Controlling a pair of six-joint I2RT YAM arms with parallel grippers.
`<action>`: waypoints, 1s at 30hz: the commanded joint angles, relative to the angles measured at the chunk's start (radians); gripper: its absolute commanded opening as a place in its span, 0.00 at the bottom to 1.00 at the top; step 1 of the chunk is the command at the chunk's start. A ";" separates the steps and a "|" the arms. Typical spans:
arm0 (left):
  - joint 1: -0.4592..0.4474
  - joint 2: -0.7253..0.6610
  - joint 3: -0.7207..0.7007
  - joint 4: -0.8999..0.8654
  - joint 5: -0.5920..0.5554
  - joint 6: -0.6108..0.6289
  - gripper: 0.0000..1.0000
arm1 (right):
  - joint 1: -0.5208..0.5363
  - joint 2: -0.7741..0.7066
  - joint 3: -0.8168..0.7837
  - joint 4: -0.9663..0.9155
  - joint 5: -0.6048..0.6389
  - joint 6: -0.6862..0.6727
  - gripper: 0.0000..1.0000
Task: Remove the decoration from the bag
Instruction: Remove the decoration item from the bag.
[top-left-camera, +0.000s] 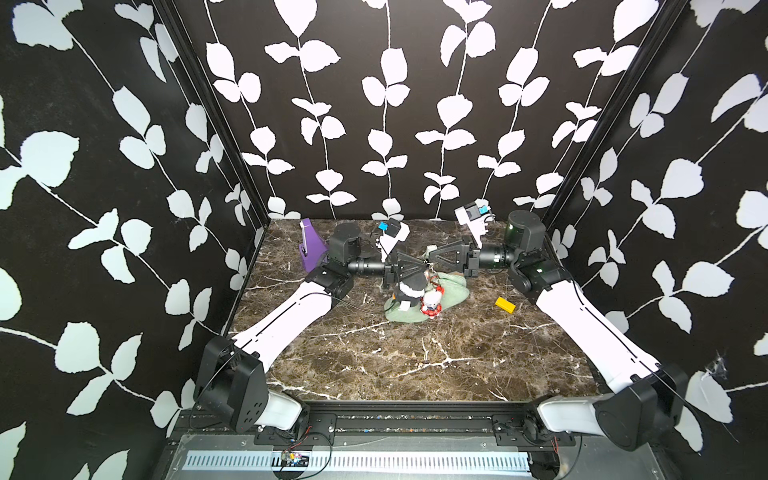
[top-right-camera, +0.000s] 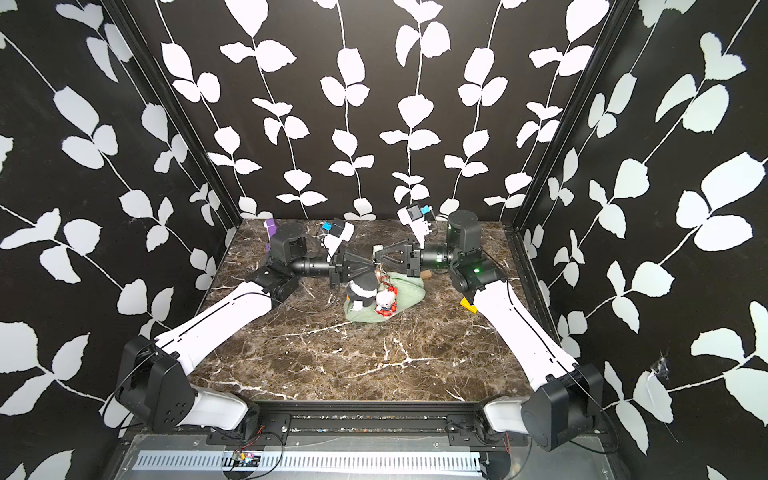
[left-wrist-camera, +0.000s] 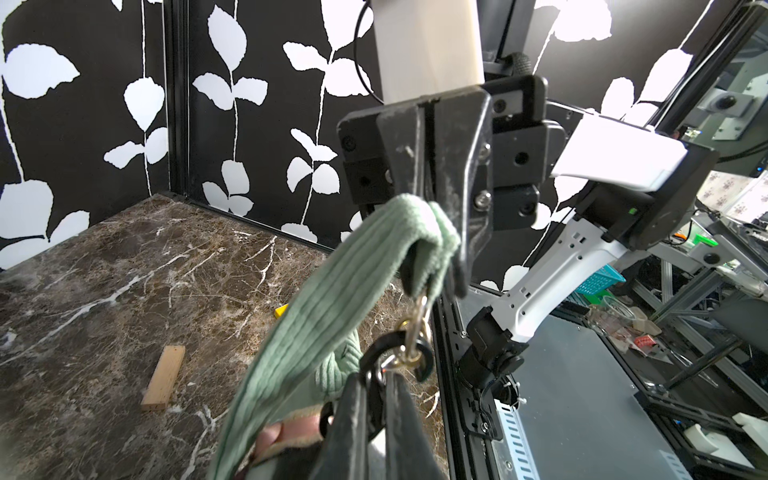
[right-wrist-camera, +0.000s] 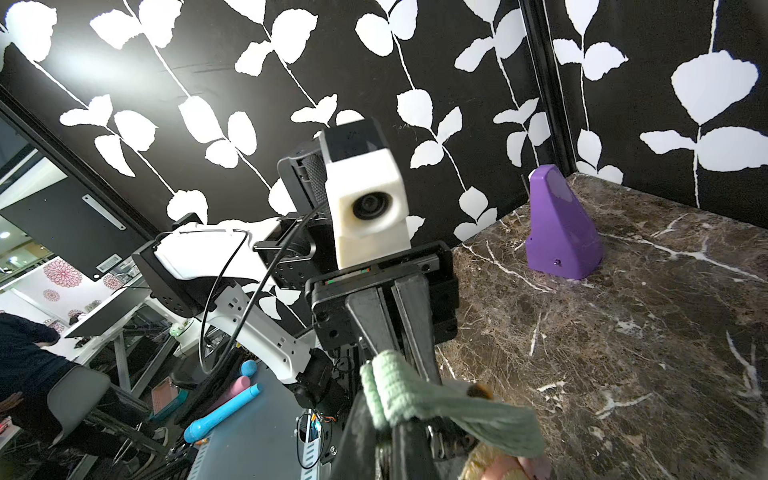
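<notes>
The sage-green bag (top-left-camera: 451, 286) (top-right-camera: 409, 286) lies mid-table. On it rest the decoration's plush figures, one black and white (top-left-camera: 409, 291), one white and red (top-left-camera: 432, 305). Above them my two grippers meet tip to tip. My right gripper (left-wrist-camera: 434, 278) (right-wrist-camera: 390, 428) is shut on a lifted fold of the bag's strap (left-wrist-camera: 332, 299) (right-wrist-camera: 415, 395). A brass clasp (left-wrist-camera: 413, 328) hangs from that fold and hooks into the decoration's black ring (left-wrist-camera: 424, 353). My left gripper (left-wrist-camera: 380, 374) (top-left-camera: 426, 268) is shut on that ring, just under the strap.
A purple plastic wedge (top-left-camera: 309, 249) (right-wrist-camera: 561, 232) stands at the back left corner. A yellow block (top-left-camera: 505, 304) lies right of the bag, and a small wooden block (left-wrist-camera: 164, 378) lies behind it. Patterned walls close in three sides.
</notes>
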 joint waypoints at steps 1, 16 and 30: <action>0.004 0.005 0.024 -0.027 -0.045 -0.054 0.00 | -0.003 -0.059 0.007 0.066 -0.034 -0.031 0.00; 0.004 0.019 0.077 0.016 -0.075 -0.194 0.00 | -0.003 -0.020 0.000 0.083 -0.065 -0.007 0.00; 0.001 0.006 0.104 0.000 -0.084 -0.200 0.00 | -0.004 0.032 0.016 0.043 -0.091 0.019 0.00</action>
